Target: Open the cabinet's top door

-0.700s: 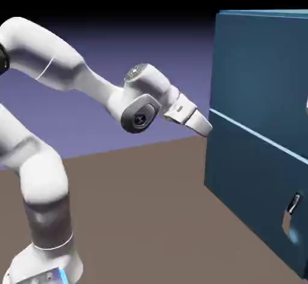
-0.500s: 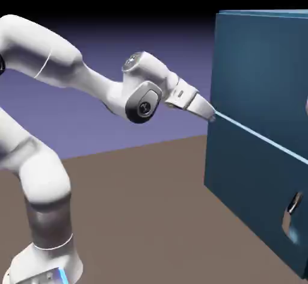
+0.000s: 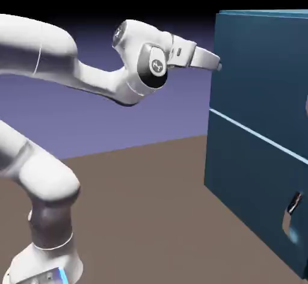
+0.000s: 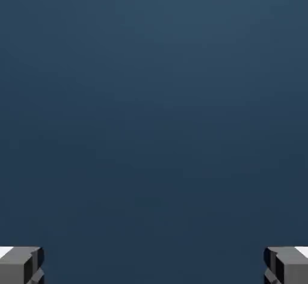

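- Hand view: the gripper [image 4: 154, 266] is spread wide, one grey fingertip [image 4: 18, 266] at each side of the bottom edge, with only dark blue surface showing between them and nothing pinched.
- Exterior view: the tips now show higher than in the earlier frames, beside the top door's left edge, between its upper left corner and the pale seam [image 3: 258, 132]; just before, they were down at the seam's left end. Whether they touch the cabinet [image 3: 264, 11], I cannot tell.
- The hand [image 3: 180, 52] has swung up too: it sloped clearly down toward the exterior view's right, and now it points nearly level, dipping only slightly.
- The arm [image 3: 45, 42] has changed its bend, its wrist [image 3: 153, 66] raised and its lower elbow part [image 3: 48, 174] leaning a little further toward the cabinet. The base [image 3: 45, 262] is where it was.
- The top door [image 3: 264, 72] is the cabinet's upper panel, above the seam, at the exterior view's right. It looks shut, as before. A small pale piece [image 3: 307, 106] shows at its cut-off right side, too little to make out.
- The lower panel [image 3: 249, 186], with its dark slanted handle [image 3: 294, 203] near its lower right corner, is unchanged.
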`<state>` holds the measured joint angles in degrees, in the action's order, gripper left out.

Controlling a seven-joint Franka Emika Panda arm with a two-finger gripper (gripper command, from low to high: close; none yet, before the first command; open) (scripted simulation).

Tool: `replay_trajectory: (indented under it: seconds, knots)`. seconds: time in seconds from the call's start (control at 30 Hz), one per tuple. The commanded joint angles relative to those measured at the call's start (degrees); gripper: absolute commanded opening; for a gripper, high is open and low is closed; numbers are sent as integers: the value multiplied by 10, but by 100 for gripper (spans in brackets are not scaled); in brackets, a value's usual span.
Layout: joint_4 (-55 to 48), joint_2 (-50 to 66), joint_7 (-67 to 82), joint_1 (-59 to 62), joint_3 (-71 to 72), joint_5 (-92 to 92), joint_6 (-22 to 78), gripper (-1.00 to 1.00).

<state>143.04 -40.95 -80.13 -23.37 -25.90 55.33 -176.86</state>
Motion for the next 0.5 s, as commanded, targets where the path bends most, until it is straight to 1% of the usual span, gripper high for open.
replay_trajectory:
  seconds: [0.0,0.47]
  knots:
    - [-8,-4,-17,-10,-12,25,-1,0]
    - [-121,-56,-254,-153,-175,374,-19,0]
